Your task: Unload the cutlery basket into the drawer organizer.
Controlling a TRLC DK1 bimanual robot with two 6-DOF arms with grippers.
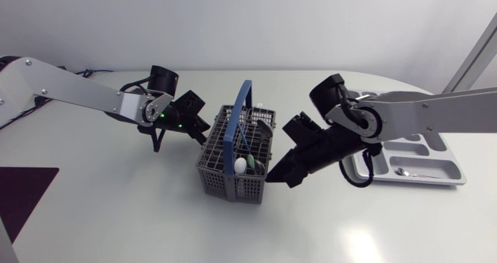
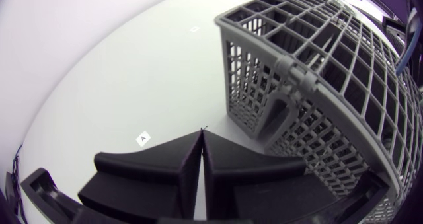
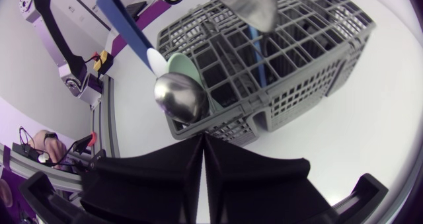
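The grey cutlery basket [image 1: 225, 150] with a blue handle [image 1: 238, 122] stands mid-table. Spoon bowls stick up at its near corner: a white one [image 1: 241, 165] and a pale green one [image 1: 252, 164]. My left gripper [image 1: 204, 131] is shut and empty, just off the basket's left wall [image 2: 310, 98]; its tips [image 2: 202, 133] rest low over the table. My right gripper [image 1: 273, 176] is shut and empty beside the basket's near right corner. From the right wrist, a steel spoon bowl [image 3: 180, 98] and the green spoon [image 3: 190, 69] stand just ahead of the fingertips [image 3: 202, 138]. The drawer organizer [image 1: 454, 168] lies far right.
One steel spoon [image 1: 411, 172] lies in the organizer's front compartment. A dark utensil [image 1: 264, 128] leans in the basket's far right part. A dark purple mat [image 1: 23, 189] covers the table's left front corner. Bare white table stretches in front of the basket.
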